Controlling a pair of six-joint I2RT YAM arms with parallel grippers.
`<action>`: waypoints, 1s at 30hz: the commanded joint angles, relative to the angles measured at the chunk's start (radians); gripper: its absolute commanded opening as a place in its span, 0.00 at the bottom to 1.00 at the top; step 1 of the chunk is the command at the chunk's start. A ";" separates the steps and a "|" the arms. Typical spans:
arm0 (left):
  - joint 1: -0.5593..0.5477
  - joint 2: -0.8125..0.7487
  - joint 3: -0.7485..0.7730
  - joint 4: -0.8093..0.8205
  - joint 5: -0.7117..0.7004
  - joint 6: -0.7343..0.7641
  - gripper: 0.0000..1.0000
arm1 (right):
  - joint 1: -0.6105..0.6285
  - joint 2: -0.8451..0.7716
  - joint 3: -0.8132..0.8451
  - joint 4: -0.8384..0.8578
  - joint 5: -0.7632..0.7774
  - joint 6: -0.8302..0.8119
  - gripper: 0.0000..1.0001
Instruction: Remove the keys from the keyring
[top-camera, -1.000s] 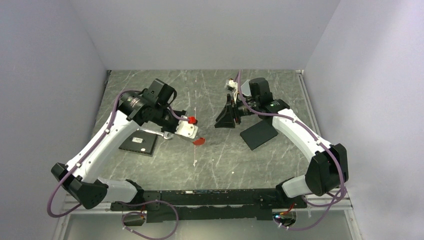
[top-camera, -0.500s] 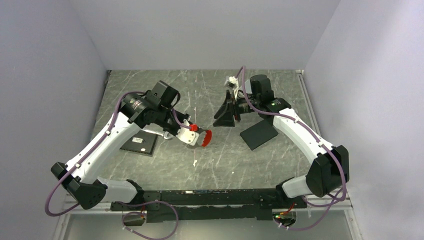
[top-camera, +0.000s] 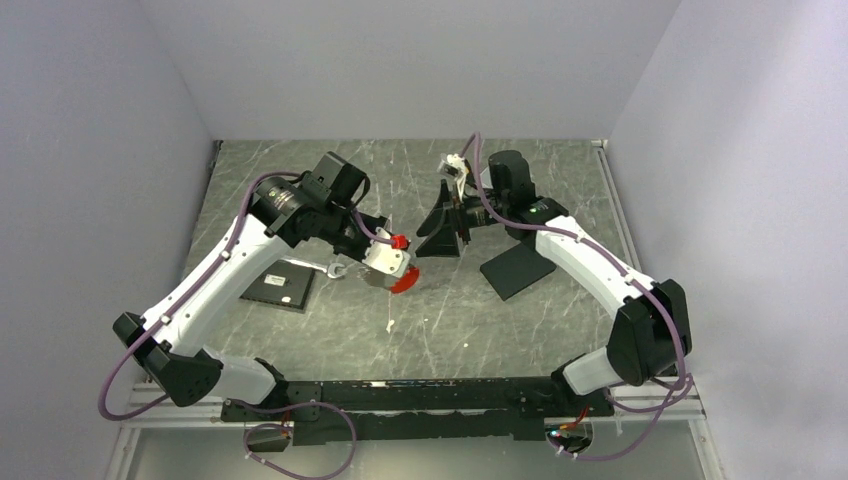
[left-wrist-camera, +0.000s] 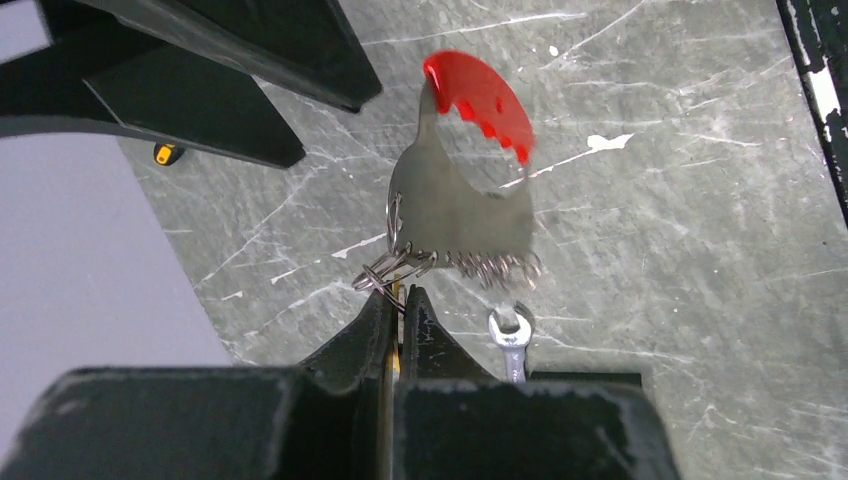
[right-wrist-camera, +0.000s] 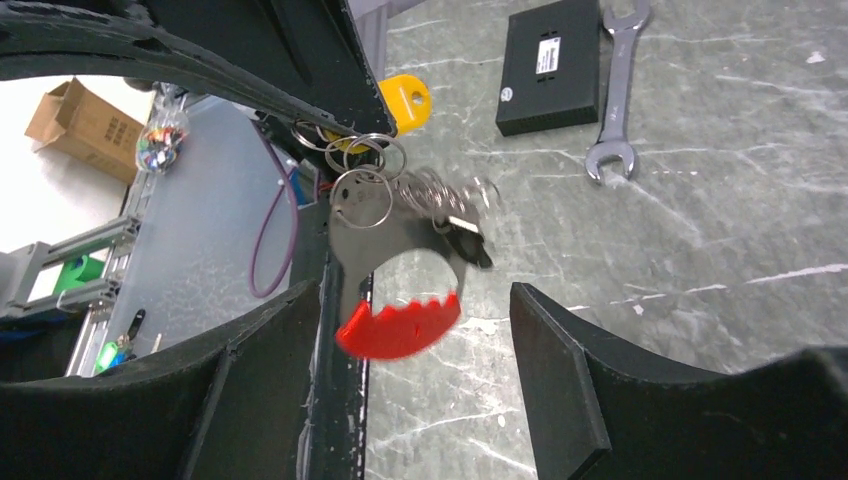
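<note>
Right claw (right-wrist-camera: 415, 295) wider — nearer keys (right-wrist-camera: 405, 100)

Nothing legible is showing in any view. The black box (right-wrist-camera: 550, 65) is carrying a white sticker (right-wrist-camera: 548, 53) in the right wrist view, but its print is coming out too small to read. From the top view the same sticker is showing only as a pale speck. The cardboard box (right-wrist-camera: 78, 128) is showing no readable print.
</note>
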 joint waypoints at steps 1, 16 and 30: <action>-0.005 -0.025 0.031 0.025 0.049 -0.044 0.00 | 0.047 0.021 -0.005 0.101 -0.038 -0.004 0.74; -0.005 0.014 0.094 0.005 0.079 -0.153 0.00 | 0.146 0.058 0.054 0.002 0.094 -0.113 0.45; 0.005 -0.035 0.001 -0.045 -0.007 -0.170 0.00 | 0.120 0.016 0.094 -0.081 0.142 -0.156 0.00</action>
